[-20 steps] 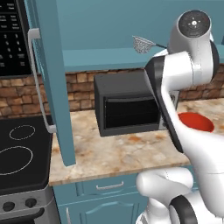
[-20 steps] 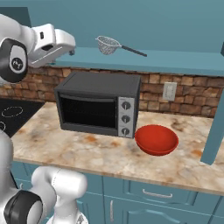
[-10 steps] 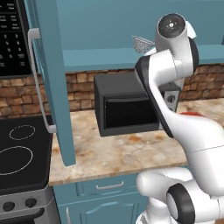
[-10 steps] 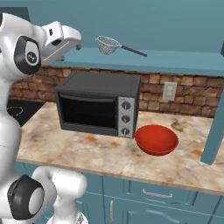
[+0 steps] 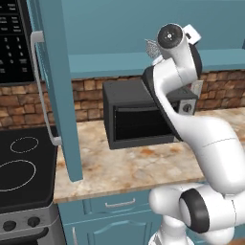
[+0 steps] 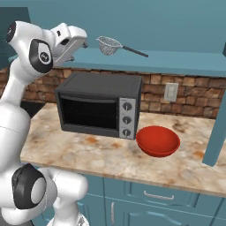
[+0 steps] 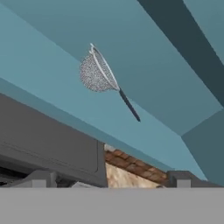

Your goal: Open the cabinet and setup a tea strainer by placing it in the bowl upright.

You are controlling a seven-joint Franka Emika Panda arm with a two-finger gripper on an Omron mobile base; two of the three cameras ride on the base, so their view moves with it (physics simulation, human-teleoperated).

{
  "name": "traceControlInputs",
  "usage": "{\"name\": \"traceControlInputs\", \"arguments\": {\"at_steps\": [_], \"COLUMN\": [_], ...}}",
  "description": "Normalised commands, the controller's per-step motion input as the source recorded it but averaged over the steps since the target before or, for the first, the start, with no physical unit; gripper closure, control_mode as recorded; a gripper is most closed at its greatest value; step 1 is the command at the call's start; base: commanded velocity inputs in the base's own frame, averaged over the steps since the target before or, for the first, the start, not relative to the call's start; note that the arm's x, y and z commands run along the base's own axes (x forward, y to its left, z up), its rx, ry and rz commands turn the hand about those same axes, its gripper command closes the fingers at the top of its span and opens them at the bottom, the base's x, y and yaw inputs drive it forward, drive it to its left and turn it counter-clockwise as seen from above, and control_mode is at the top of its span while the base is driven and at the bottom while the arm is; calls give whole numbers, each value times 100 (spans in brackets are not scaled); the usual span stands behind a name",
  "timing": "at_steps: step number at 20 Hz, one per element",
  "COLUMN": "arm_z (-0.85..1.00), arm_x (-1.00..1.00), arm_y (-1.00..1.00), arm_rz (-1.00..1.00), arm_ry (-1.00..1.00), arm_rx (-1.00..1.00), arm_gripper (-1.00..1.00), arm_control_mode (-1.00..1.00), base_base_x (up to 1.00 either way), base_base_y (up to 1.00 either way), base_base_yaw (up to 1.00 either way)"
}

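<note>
With the teal arched-panel cabinet point(image 5: 55, 95) already open, the wide-open gripper point(image 6: 79, 43) at upper left faces the silver mesh tea strainer point(image 6: 108, 45) on its shelf, which it must next approach and grasp.

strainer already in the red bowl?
No. In the right base view the tea strainer sits on the open cabinet shelf, above the toaster oven, while the bowl on the counter holds nothing.
</note>
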Motion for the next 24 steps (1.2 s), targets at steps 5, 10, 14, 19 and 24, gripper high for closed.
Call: {"name": "traceControlInputs", "arguments": {"at_steps": [5,10,14,19,24], "arm_z": [-3,0,-5,-15,0], "arm_x": [38,30,41,55,41], "arm_y": [-21,-10,2,0,0], "arm_rz": [0,0,1,0,1], "arm_ry": [0,1,0,1,0], "arm_rx": [-5,0,0,0,-1], "arm_gripper": [-100,-100,-100,-100,-100], "arm_control_mode": [-100,-100,-100,-100,-100], "base_base_x": [0,0,0,0,0], "base_base_y": [0,0,0,0,0], "base_base_yaw": [0,0,0,0,0]}}
